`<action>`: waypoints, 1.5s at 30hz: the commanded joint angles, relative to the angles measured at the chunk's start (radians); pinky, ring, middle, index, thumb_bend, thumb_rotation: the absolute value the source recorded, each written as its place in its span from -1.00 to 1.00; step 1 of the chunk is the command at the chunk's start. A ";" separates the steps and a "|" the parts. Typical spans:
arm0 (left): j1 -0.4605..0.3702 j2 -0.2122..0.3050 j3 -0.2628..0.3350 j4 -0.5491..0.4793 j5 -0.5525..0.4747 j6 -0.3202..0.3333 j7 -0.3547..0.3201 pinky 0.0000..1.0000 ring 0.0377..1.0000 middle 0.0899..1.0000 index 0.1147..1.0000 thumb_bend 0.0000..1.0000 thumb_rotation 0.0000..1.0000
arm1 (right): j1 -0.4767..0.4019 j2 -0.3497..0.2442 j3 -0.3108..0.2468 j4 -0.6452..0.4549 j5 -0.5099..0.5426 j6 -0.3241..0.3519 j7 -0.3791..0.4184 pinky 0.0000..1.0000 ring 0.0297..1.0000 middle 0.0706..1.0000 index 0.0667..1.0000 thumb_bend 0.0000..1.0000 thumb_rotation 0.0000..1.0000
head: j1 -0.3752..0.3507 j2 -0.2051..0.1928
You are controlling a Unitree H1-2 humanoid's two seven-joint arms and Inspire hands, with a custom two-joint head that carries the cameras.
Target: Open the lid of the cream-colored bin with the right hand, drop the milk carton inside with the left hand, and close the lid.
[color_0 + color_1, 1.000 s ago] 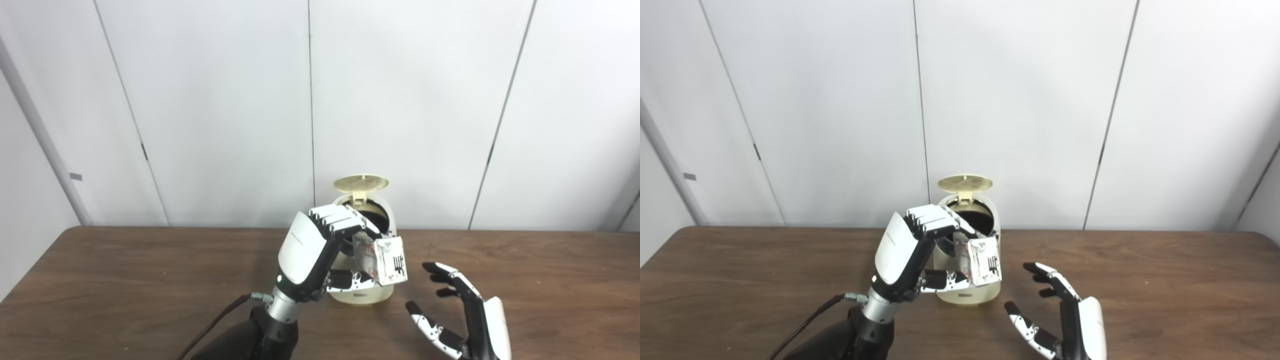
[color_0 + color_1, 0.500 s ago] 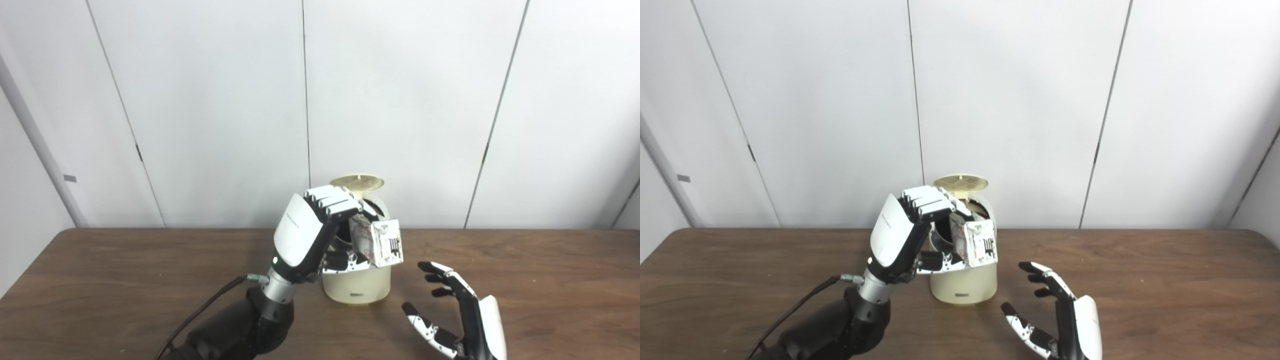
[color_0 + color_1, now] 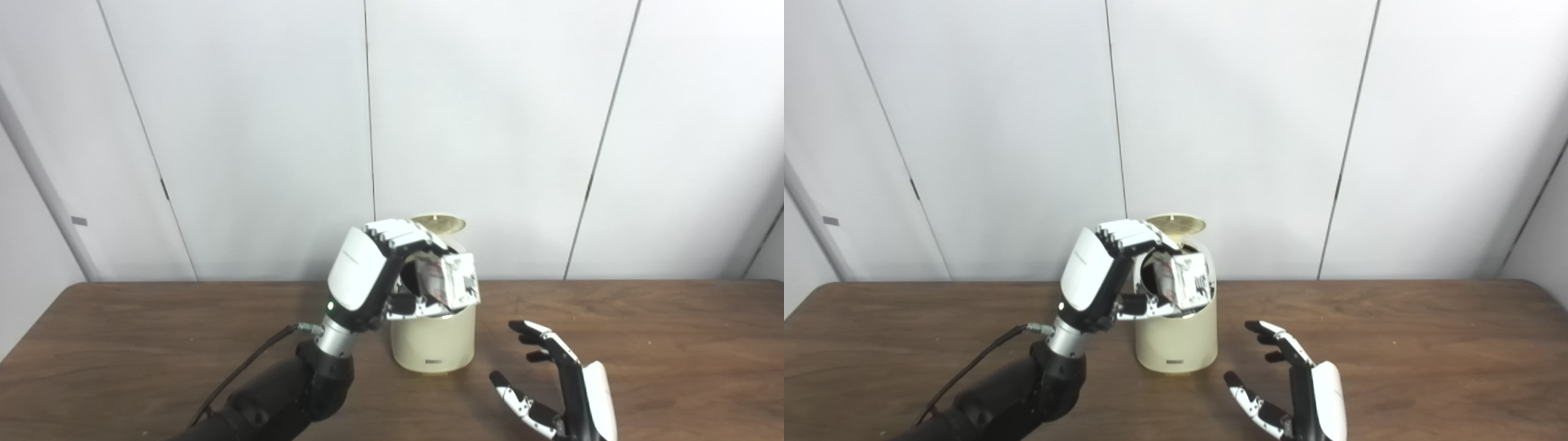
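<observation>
The cream-colored bin (image 3: pixel 433 340) stands on the brown table (image 3: pixel 122 331) near the wall, its round lid (image 3: pixel 438 222) swung up behind the dark opening. My left hand (image 3: pixel 373 278) is shut on the white milk carton (image 3: pixel 450 288), holding it tilted right over the bin's mouth. The hand hides most of the opening. To the right of the bin and nearer to me, my right hand (image 3: pixel 566 392) is open just above the table, fingers spread and holding nothing, apart from the bin.
White wall panels (image 3: pixel 490 122) rise straight behind the table's back edge, just behind the bin. A dark cable (image 3: pixel 251 367) runs along my left forearm. Bare table stretches left and right of the bin.
My left hand has carried the milk carton up and back, from in front of the bin to over its opening. The camera view has shifted a little. The right hand has hardly moved.
</observation>
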State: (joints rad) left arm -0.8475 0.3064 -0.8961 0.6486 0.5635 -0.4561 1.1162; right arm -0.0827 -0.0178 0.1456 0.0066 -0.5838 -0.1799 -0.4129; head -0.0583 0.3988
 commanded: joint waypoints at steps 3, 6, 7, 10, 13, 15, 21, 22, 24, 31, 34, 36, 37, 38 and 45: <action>-0.070 -0.015 0.007 0.031 -0.084 -0.014 0.034 -0.29 -0.13 -0.10 -0.22 0.01 -1.00 | 0.068 0.038 0.022 0.030 -0.008 -0.006 -0.010 0.16 0.40 0.45 0.40 -0.42 -0.71 | -0.003 0.004; -0.066 -0.023 0.001 0.053 -0.143 -0.014 0.017 -0.28 -0.13 -0.10 -0.23 0.01 -1.00 | 0.069 0.038 0.021 0.025 -0.002 -0.001 -0.004 0.16 0.40 0.45 0.41 -0.42 -0.71 | -0.002 0.005; -0.064 -0.024 0.001 0.058 -0.157 -0.014 0.010 -0.27 -0.13 -0.10 -0.23 0.01 -1.00 | 0.069 0.037 0.021 0.025 -0.001 -0.002 -0.004 0.16 0.39 0.45 0.41 -0.42 -0.71 | -0.003 0.005; -0.062 -0.025 -0.005 0.073 -0.184 -0.014 0.000 -0.26 -0.13 -0.10 -0.23 0.01 -1.00 | 0.069 0.032 0.023 0.028 0.000 -0.010 -0.008 0.13 0.37 0.45 0.40 -0.42 -0.74 | -0.003 0.006; -0.061 -0.023 -0.010 0.079 -0.199 -0.014 -0.008 -0.25 -0.12 -0.10 -0.23 0.01 -1.00 | 0.069 0.033 0.025 0.028 -0.003 -0.009 -0.011 0.17 0.40 0.44 0.39 -0.42 -0.76 | -0.003 0.006; -0.059 -0.021 -0.013 0.076 -0.208 -0.014 -0.012 -0.24 -0.11 -0.10 -0.23 0.01 -1.00 | 0.068 0.032 0.026 0.028 -0.007 -0.011 -0.014 0.18 0.40 0.44 0.39 -0.41 -0.76 | -0.005 0.009; -0.053 -0.022 -0.015 0.074 -0.217 -0.014 -0.009 -0.25 -0.12 -0.10 -0.24 0.01 -1.00 | 0.062 0.032 0.028 0.041 -0.011 -0.025 -0.026 0.16 0.39 0.43 0.37 -0.41 -0.75 | -0.003 0.011; -0.053 -0.022 -0.014 0.074 -0.218 -0.014 -0.009 -0.25 -0.12 -0.10 -0.24 0.01 -1.00 | 0.061 0.032 0.028 0.043 -0.011 -0.026 -0.028 0.16 0.39 0.43 0.38 -0.41 -0.74 | -0.003 0.011; -0.049 -0.024 -0.006 0.071 -0.223 -0.014 -0.015 -0.26 -0.13 -0.10 -0.23 0.01 -1.00 | 0.060 0.032 0.029 0.044 -0.014 -0.025 -0.029 0.16 0.39 0.43 0.37 -0.41 -0.72 | -0.003 0.012; -0.044 -0.024 0.001 0.054 -0.227 -0.014 -0.026 -0.26 -0.13 -0.11 -0.22 0.01 -1.00 | 0.059 0.035 0.029 0.042 -0.006 -0.019 -0.021 0.17 0.40 0.44 0.38 -0.42 -0.66 | -0.003 0.013; -0.041 -0.024 0.003 0.043 -0.232 -0.014 -0.036 -0.26 -0.14 -0.10 -0.22 0.01 -1.00 | 0.059 0.036 0.032 0.042 -0.014 -0.019 -0.025 0.18 0.41 0.44 0.38 -0.42 -0.67 | -0.005 0.013; -0.040 -0.027 0.006 0.037 -0.233 -0.014 -0.042 -0.26 -0.14 -0.11 -0.21 0.01 -1.00 | 0.060 0.038 0.032 0.040 -0.010 -0.016 -0.022 0.19 0.41 0.44 0.39 -0.42 -0.66 | -0.006 0.013; -0.041 -0.028 0.006 0.037 -0.231 -0.014 -0.041 -0.27 -0.14 -0.11 -0.21 0.01 -1.00 | 0.061 0.039 0.032 0.039 -0.008 -0.013 -0.019 0.19 0.41 0.44 0.39 -0.41 -0.63 | -0.007 0.013; -0.043 -0.030 0.003 0.039 -0.227 -0.014 -0.038 -0.27 -0.14 -0.11 -0.21 0.01 -1.00 | 0.061 0.041 0.033 0.038 -0.008 -0.010 -0.018 0.19 0.41 0.44 0.40 -0.41 -0.63 | -0.011 0.014; -0.052 -0.045 -0.013 0.054 -0.222 -0.014 -0.020 -0.28 -0.14 -0.12 -0.20 0.01 -1.00 | 0.057 0.044 0.037 0.046 -0.019 -0.013 -0.028 0.15 0.37 0.43 0.39 -0.39 -0.75 | -0.015 0.015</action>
State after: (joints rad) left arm -0.8466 0.2661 -0.9162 0.7214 0.3410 -0.4558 1.0621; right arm -0.0813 -0.0169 0.1554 0.0042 -0.5997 -0.1663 -0.4217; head -0.0721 0.4126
